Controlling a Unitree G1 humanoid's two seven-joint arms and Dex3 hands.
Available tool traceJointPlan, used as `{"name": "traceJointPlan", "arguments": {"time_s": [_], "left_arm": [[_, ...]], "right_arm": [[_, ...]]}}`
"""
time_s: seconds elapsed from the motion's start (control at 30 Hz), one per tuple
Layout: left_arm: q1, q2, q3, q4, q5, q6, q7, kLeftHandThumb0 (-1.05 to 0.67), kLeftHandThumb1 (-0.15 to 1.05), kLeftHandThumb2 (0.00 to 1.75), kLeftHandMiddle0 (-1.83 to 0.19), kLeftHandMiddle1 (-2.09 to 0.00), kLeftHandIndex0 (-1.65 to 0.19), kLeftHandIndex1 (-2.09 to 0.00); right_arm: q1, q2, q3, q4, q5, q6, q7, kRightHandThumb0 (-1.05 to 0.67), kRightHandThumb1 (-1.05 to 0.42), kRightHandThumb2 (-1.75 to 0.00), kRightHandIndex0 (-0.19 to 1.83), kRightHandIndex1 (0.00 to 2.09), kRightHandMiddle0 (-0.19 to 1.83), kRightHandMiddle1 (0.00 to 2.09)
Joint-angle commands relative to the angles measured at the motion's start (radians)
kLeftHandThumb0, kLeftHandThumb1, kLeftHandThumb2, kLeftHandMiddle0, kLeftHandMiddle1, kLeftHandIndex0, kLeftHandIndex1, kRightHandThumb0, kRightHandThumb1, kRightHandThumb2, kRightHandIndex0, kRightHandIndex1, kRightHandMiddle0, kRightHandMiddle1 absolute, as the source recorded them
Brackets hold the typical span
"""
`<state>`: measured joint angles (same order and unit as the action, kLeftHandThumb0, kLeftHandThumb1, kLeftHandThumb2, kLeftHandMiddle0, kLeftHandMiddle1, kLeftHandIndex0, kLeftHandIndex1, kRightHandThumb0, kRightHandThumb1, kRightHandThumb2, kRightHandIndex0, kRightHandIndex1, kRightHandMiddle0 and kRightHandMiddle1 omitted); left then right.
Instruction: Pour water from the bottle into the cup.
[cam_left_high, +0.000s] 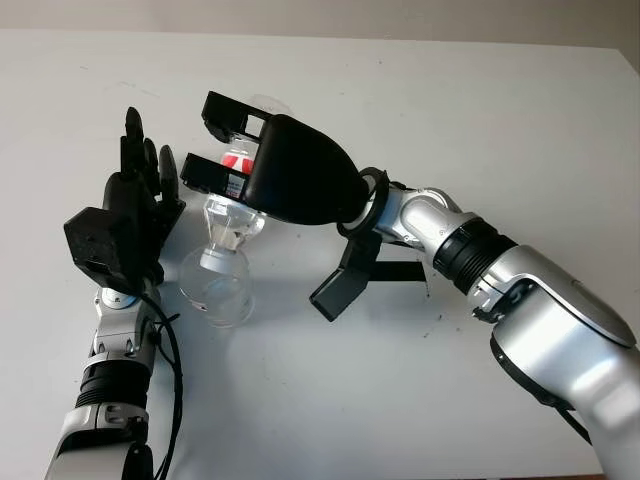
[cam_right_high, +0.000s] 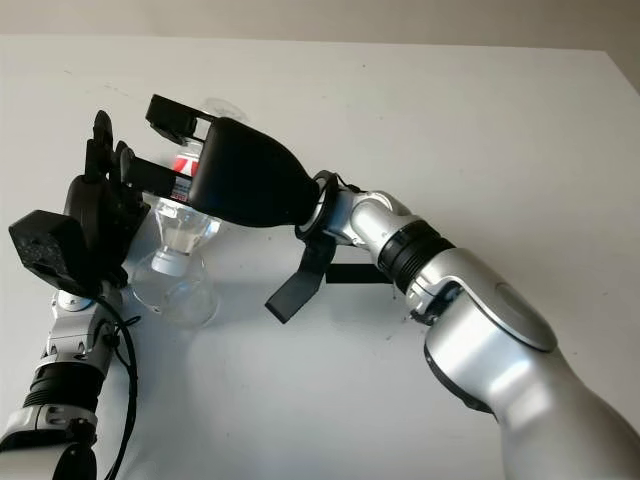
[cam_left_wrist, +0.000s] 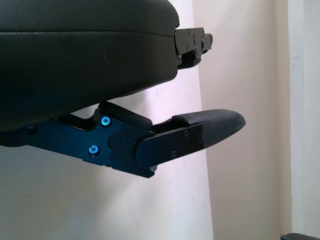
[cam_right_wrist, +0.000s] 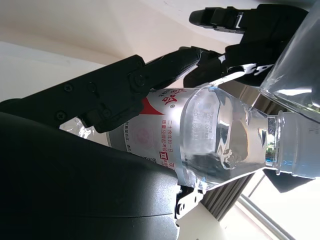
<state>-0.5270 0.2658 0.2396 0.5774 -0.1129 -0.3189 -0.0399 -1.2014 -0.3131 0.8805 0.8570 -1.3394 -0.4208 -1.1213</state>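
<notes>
My right hand (cam_left_high: 225, 145) is shut on a clear water bottle (cam_left_high: 232, 215) with a red and white label. The bottle is tipped steeply, neck down. Its mouth sits at the opening of a clear cup (cam_left_high: 215, 290) that stands on the white table (cam_left_high: 480, 130) just below. The right wrist view shows the bottle (cam_right_wrist: 200, 135) with water in its shoulder, and the cup's clear wall (cam_right_wrist: 300, 60) right at its neck. Whether water is flowing I cannot tell. My left hand (cam_left_high: 140, 170) stands upright and open just left of the cup, holding nothing; one of its fingers (cam_left_wrist: 210, 127) shows in the left wrist view.
A short black strip (cam_left_high: 400, 270) lies on the table under my right forearm. White table surface spreads behind and to the right of the hands, with its far edge near the top of the view.
</notes>
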Motion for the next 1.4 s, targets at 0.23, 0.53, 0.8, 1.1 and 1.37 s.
{"name": "traceJointPlan", "arguments": {"time_s": [0.23,0.53,0.8,1.1,1.37], "left_arm": [[-0.003,-0.002,0.0,-0.02,-0.005,-0.001,-0.003,-0.73,1.05,0.65,0.1,-0.05,0.13,-0.05],[0.0,0.002,0.002,-0.015,0.005,-0.006,0.005,-0.73,1.05,0.66,0.1,-0.06,0.13,-0.06],[0.003,-0.008,0.005,-0.023,-0.011,-0.007,-0.004,-0.72,1.05,0.66,0.1,-0.06,0.13,-0.05],[0.01,-0.015,0.007,-0.035,-0.011,-0.008,-0.002,-0.7,1.05,0.68,0.1,-0.06,0.13,-0.05],[0.008,-0.011,0.006,-0.04,-0.009,0.004,0.0,-0.71,1.05,0.69,0.1,-0.05,0.14,-0.05]], "right_arm": [[0.009,0.001,-0.059,-0.002,0.133,-0.091,0.07,-0.37,-1.04,-0.07,1.15,2.09,0.83,2.09],[0.14,0.006,-0.357,0.017,0.748,-0.353,0.603,-0.12,-1.04,-0.08,1.08,2.09,0.8,2.09],[0.352,0.007,-0.605,-0.199,1.292,-0.105,1.258,-0.15,-1.05,-0.14,0.87,2.09,0.68,2.09],[0.6,0.009,-0.818,-0.668,1.574,0.466,1.415,-0.21,-1.05,-0.23,1.0,2.09,0.68,2.09],[0.737,0.034,-0.919,-0.914,1.662,0.709,1.375,-0.23,-1.05,-0.29,1.05,2.09,0.43,2.09]]}}
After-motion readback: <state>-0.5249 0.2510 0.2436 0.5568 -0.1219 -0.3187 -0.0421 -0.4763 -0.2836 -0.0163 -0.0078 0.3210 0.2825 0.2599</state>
